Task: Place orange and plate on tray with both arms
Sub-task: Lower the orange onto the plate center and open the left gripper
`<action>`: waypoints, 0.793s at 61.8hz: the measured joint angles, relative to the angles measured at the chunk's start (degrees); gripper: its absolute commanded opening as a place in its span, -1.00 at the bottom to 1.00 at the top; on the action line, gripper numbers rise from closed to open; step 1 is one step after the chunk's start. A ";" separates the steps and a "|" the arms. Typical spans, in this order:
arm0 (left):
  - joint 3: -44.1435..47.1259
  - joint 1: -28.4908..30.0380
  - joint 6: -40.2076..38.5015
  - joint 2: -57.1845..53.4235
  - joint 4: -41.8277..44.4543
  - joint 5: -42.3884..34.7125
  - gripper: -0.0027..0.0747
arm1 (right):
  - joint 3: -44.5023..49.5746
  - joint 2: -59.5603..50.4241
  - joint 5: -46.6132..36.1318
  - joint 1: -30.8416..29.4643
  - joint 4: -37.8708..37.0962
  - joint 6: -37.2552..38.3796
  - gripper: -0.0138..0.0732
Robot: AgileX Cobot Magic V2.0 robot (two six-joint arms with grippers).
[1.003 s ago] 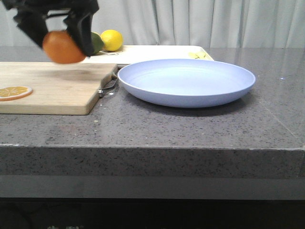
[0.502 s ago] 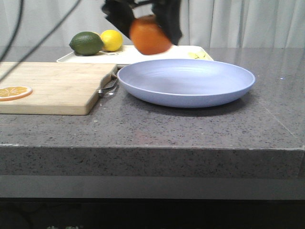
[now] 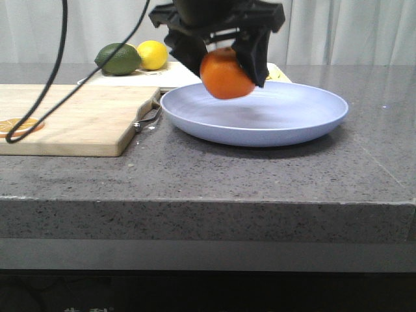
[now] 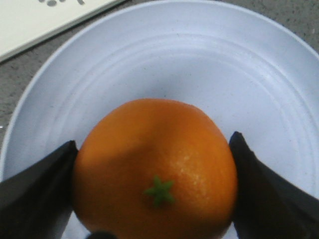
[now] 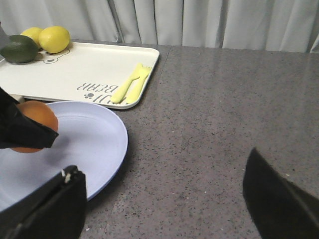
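front view: the left gripper (image 3: 227,62), its upper part cut off by the frame edge, has its black fingers closed against both sides of the one orange (image 3: 226,73), held in the air above the near-left part of the single pale blue plate (image 3: 305,123) and not touching it. behind the plate the white tray (image 3: 153,77) is mostly hidden; only its far-right end and its far-left stretch show, the latter carrying one green fruit (image 3: 118,58) and one lemon (image 3: 152,54). a wooden cutting board (image 3: 78,120) lies left of the plate, with one orange slice (image 3: 19,126) partly crossed by a black cable (image 3: 51,81). left wrist view: the orange (image 4: 155,169), green stem star facing the camera, sits between two black fingers (image 4: 35,194) over the middle of the plate (image 4: 199,64); a corner of the tray (image 4: 45,20) shows beyond the rim. right wrist view: the right gripper (image 5: 164,209) is spread wide with nothing between its fingers, above bare countertop (image 5: 224,114) beside the plate (image 5: 94,144). the tray (image 5: 75,69) holds a yellow fork (image 5: 130,82) and, here, two lemons (image 5: 54,39) beside the green fruit (image 5: 19,49), the second lemon half hidden. the orange (image 5: 34,124) is partly masked by a dark finger.
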 measured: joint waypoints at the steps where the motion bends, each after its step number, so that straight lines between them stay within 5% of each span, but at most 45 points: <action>1: 0.00 0.00 0.00 0.25 -0.13 0.00 0.32 | 0.00 0.00 0.00 0.00 0.00 0.00 0.80; 25: 0.00 0.00 0.00 1.82 -0.75 -0.36 0.72 | 0.00 0.00 0.12 0.00 0.00 0.00 0.80; 42: -4.99 0.00 0.00 1.82 -0.75 3.13 0.70 | 0.00 0.00 0.21 0.00 0.00 0.00 0.80; 49: -9.50 0.00 0.09 1.82 -0.47 6.40 0.41 | 0.00 0.00 0.21 0.00 0.00 0.00 0.80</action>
